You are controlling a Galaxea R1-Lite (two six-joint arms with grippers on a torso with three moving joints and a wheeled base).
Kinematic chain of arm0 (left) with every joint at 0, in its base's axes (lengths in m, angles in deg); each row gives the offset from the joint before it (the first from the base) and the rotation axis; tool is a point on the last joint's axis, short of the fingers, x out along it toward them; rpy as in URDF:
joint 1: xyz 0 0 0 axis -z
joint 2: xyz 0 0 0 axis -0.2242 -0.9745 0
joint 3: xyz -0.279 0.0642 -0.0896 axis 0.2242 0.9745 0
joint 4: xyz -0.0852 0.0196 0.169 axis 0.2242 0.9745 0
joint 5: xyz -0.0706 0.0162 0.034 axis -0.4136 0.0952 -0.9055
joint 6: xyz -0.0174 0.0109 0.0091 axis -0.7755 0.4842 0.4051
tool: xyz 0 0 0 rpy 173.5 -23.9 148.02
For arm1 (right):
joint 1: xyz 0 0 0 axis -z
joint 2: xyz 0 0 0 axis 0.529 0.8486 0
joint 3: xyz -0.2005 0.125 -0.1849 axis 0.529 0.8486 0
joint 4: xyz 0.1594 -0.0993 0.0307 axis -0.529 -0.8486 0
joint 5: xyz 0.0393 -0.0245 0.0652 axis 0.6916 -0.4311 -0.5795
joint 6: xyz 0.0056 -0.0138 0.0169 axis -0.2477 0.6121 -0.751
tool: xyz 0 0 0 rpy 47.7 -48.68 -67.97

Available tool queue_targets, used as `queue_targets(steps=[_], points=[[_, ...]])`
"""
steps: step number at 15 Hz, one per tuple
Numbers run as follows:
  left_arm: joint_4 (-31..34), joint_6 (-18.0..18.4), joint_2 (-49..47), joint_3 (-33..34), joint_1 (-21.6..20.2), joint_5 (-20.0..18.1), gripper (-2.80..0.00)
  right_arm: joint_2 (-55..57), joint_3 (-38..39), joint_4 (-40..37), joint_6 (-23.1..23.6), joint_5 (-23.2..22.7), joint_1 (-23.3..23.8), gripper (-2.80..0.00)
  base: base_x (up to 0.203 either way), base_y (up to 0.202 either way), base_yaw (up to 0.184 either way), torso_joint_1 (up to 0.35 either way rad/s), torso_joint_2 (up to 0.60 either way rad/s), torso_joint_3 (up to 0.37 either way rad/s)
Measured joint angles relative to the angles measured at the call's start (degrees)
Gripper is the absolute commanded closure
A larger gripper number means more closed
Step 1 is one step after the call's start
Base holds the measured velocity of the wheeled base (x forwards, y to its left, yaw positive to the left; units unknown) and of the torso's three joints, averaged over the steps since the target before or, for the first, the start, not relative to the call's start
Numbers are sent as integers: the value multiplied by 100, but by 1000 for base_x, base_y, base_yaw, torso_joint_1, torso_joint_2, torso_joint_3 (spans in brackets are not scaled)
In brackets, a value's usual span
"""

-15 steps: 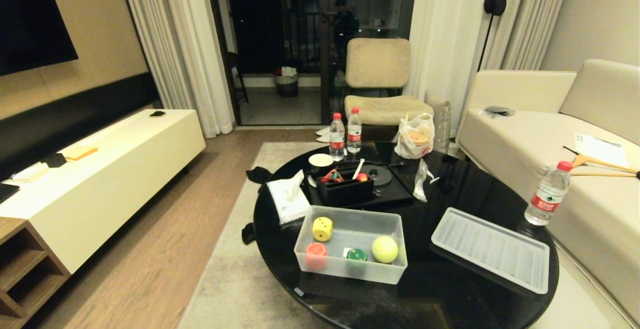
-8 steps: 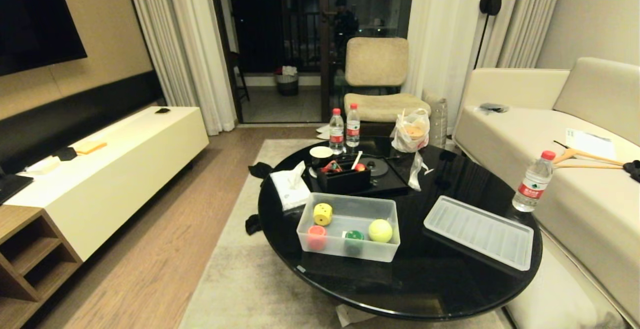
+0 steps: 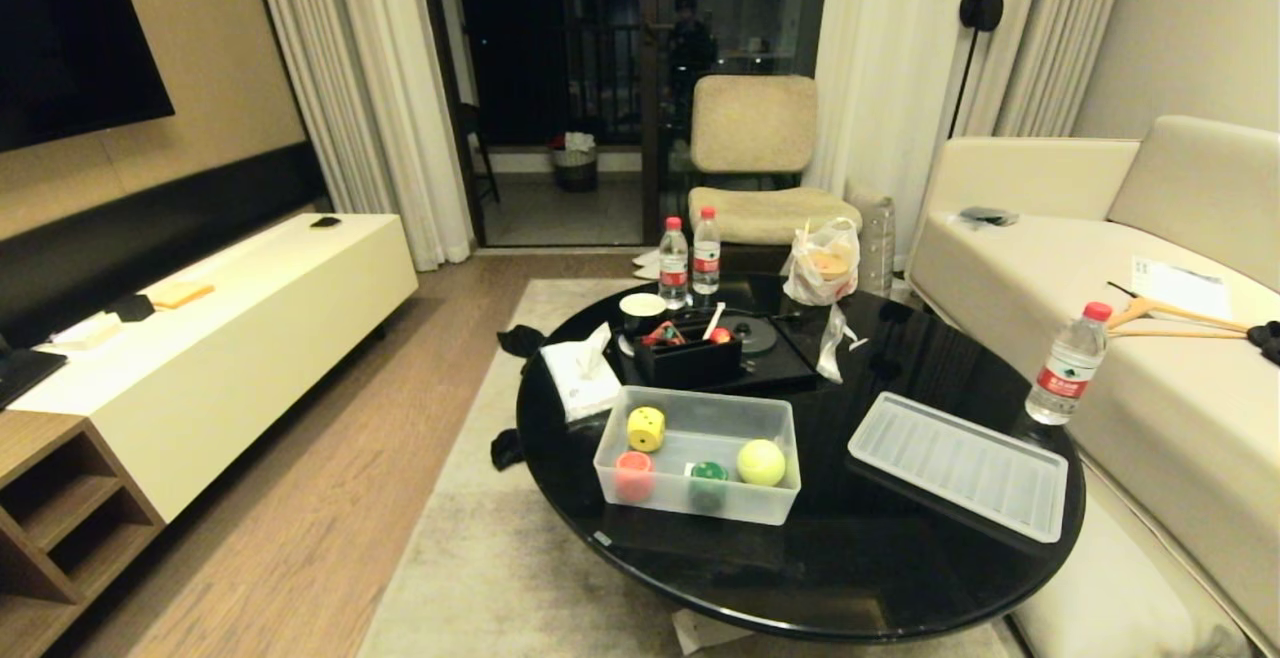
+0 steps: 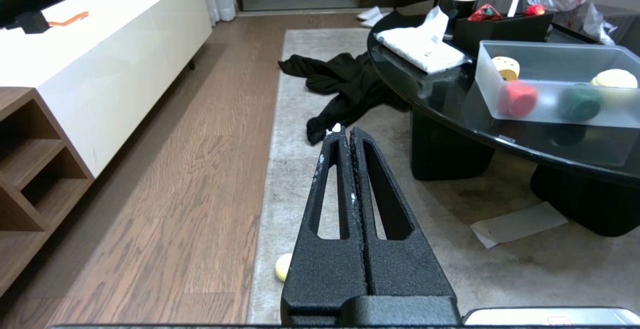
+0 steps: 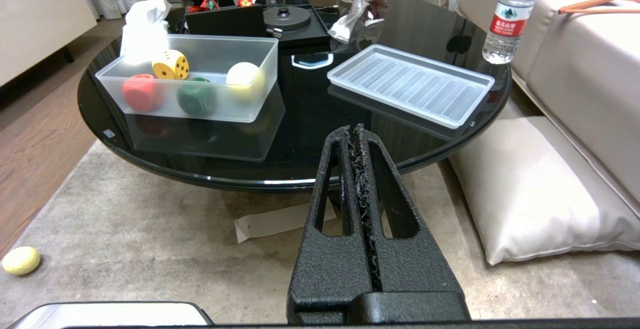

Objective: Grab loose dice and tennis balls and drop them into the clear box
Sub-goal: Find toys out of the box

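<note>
left gripper (image 4: 344, 136) and right gripper (image 5: 353, 134) hang low over the rug, both pressed together and empty. ahead, the clear box (image 3: 697, 515) on the round black table (image 3: 880, 578) holds a tennis ball (image 3: 761, 462) and yellow die (image 3: 646, 429). another tennis ball (image 5: 20, 260) lies on the rug.

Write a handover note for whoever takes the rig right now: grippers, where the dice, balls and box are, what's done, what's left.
Left gripper: jaws shut, empty, parked low over the rug.
Right gripper: jaws shut, empty, parked before the table.
Clear box: open on the table, its lid lying beside it.
Done: one tennis ball and yellow, red and green dice in the box.
Left: one tennis ball on the rug, near the left arm.
</note>
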Motion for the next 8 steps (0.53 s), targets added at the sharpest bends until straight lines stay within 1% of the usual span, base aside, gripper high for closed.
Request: queue_targets(steps=[8], points=[[-27,7,0,0,0,0,0,0,0,0,-1,0,0,0,0,0,0,0,0,0]])
